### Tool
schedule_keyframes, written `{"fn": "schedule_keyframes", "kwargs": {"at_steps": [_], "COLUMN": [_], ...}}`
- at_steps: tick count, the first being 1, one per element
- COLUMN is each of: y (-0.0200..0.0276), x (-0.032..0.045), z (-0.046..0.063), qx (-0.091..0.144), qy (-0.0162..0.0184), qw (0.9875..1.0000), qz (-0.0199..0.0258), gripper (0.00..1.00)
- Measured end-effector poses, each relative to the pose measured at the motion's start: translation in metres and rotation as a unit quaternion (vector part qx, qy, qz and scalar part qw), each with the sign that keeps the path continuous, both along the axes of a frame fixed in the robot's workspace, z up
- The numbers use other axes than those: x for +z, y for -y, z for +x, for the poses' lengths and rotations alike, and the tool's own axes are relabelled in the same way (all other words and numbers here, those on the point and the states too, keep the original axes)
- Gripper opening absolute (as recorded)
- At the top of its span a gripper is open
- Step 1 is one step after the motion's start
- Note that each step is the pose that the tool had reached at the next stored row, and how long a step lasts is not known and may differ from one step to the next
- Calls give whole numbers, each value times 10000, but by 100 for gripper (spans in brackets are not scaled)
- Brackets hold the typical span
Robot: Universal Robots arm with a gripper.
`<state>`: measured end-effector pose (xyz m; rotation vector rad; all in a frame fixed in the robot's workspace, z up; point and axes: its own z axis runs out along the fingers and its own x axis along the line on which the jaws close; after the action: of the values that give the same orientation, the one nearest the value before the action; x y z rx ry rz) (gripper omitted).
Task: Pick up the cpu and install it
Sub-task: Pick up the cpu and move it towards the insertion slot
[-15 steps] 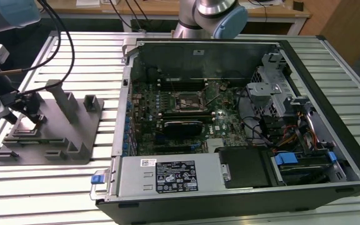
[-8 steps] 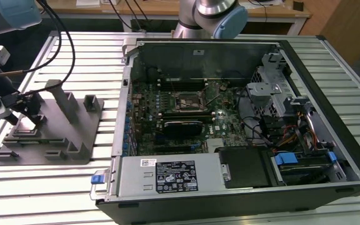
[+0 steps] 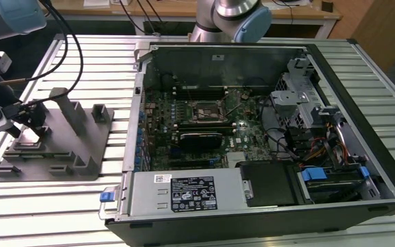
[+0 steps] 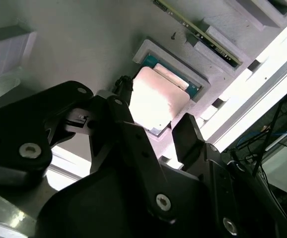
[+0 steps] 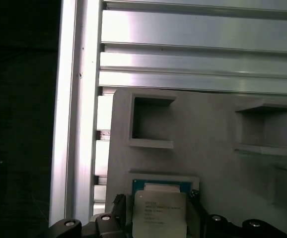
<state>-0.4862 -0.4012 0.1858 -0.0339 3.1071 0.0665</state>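
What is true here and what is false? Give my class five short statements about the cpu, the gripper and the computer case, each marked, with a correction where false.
1. The cpu is at the grey fixture. True.
2. The gripper hangs over the motherboard. False: it is at the grey fixture, right by the cpu, to the exterior view's left of the computer case.
3. The computer case lies open with the motherboard showing. True.
4. The cpu sits in the motherboard's socket. False: it is over at the fixture, apart from the case.
5. The fixture rests on a wooden tabletop. False: it rests on a ribbed metal table.
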Motion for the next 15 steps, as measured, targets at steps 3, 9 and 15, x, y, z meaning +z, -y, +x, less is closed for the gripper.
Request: {"fn": "schedule_keyframes", "kwargs": {"at_steps": [3, 9, 15], "y": [-7, -9, -9], "x": [-13, -16, 26], "z": [0, 1, 1], "qx": [0, 0, 0], "qy": [-1, 4, 5], "qw": [10000, 10000, 10000], "qz": [-1, -1, 0], "gripper": [59, 59, 59]}}
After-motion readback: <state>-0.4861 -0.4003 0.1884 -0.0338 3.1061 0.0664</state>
